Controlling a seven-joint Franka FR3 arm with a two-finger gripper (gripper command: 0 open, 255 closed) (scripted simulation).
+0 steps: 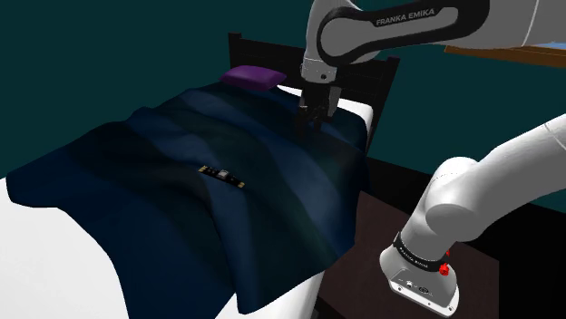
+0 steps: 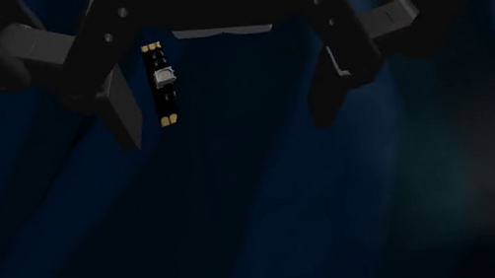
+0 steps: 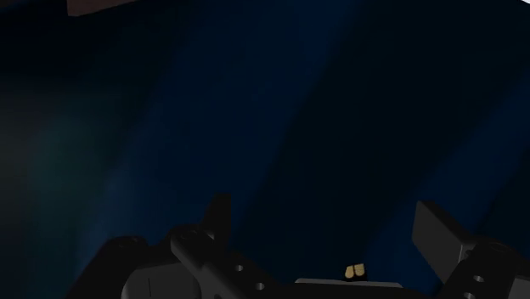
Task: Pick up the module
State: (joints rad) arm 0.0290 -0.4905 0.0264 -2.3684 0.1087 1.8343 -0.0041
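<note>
1. A small black oblong module with gold contacts (image 1: pixel 222 175) (image 2: pixel 163 83) is seen lying flat near the middle of a rumpled dark blue blanket (image 1: pixel 136 154).
2. The blanket is spread over a white bed (image 1: pixel 45 245).
3. The all-black two-finger gripper (image 1: pixel 313 122) is held above the blanket's far end, well apart from the module.
4. Its fingers (image 3: pixel 217 217) are spread apart, and nothing is clasped between them.
5. A purple pillow (image 1: pixel 251 76) is placed at the blanket's far edge.
</note>
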